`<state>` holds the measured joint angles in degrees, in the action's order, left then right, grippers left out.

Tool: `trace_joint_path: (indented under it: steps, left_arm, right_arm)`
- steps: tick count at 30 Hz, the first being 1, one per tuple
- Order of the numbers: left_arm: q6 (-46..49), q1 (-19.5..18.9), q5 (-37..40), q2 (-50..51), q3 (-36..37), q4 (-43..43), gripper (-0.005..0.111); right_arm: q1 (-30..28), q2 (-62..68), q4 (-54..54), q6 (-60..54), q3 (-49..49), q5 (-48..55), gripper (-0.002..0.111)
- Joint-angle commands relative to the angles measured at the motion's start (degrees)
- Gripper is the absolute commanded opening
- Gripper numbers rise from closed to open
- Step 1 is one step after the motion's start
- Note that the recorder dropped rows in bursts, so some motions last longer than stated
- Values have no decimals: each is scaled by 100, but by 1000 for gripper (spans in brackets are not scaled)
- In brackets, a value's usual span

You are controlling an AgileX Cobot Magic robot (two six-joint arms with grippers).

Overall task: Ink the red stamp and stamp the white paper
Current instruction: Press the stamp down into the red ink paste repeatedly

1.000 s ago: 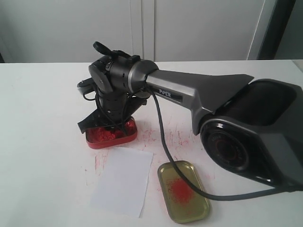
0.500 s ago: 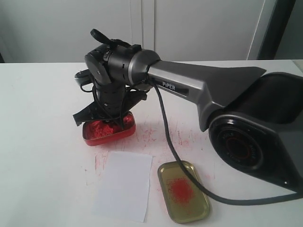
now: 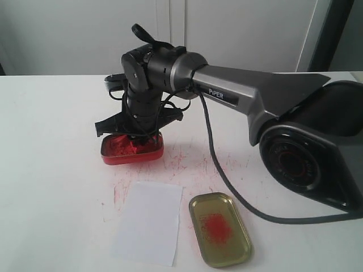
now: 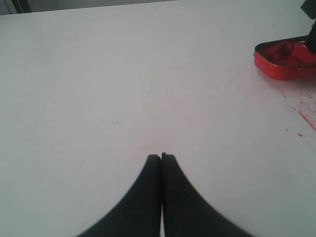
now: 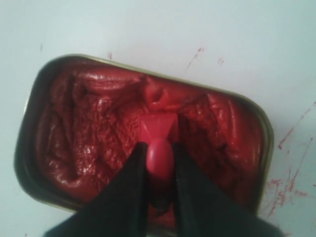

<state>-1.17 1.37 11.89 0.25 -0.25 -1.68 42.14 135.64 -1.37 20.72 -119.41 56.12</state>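
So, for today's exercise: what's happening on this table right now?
The right hand grips the red stamp by its knob, base down at the lumpy paste in the red ink tin. The white paper lies nearby with no imprint visible, beside the gold lid. The left hand is shut, holding nothing, over the table.

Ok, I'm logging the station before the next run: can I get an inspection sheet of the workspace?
Surface: white table, red ink streaks.
Job's things: red stamp base-down at the paste in the red tin; white paper flat, no imprint seen.
Clutter: gold lid, red smear inside.
Grippers: right gripper shut on the stamp; left gripper shut, holding nothing.
Cables: black cable trails across the table.
Surroundings: white cabinet doors behind.
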Motion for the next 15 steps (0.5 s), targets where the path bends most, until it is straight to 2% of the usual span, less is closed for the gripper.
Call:
trace_joint_path:
  steps: [1,15]
  left_arm:
    - [-14,-7,-18,-25,25,2,0]
    - [-14,-7,-18,-25,25,2,0]
  right_arm:
    - [-121,45,539,-148,22,-253,0]
    - [-277,245,1141,-464,22,-229,0]
